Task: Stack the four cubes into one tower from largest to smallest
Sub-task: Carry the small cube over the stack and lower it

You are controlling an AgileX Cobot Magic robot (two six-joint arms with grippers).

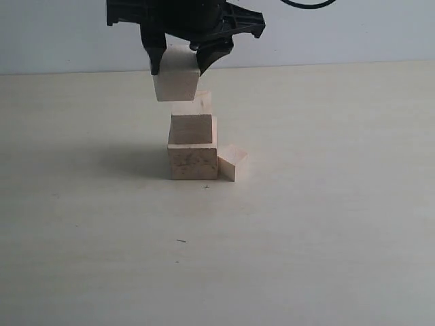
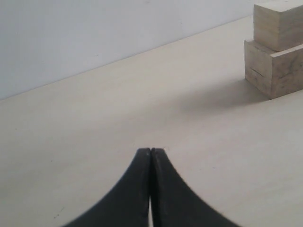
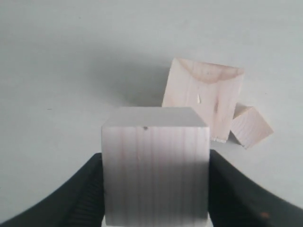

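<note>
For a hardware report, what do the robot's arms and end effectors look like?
The left end effector is matte black, with smooth curved fingers tapering to blunt tips. The right end effector is black too, under a bulky angular housing, with a black cable looping above.

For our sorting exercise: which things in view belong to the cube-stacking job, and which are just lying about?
Job: held cube, largest cube, smallest cube, fourth cube on top of the largest, right end effector.
Lying about: table, wall, shut left end effector.
</note>
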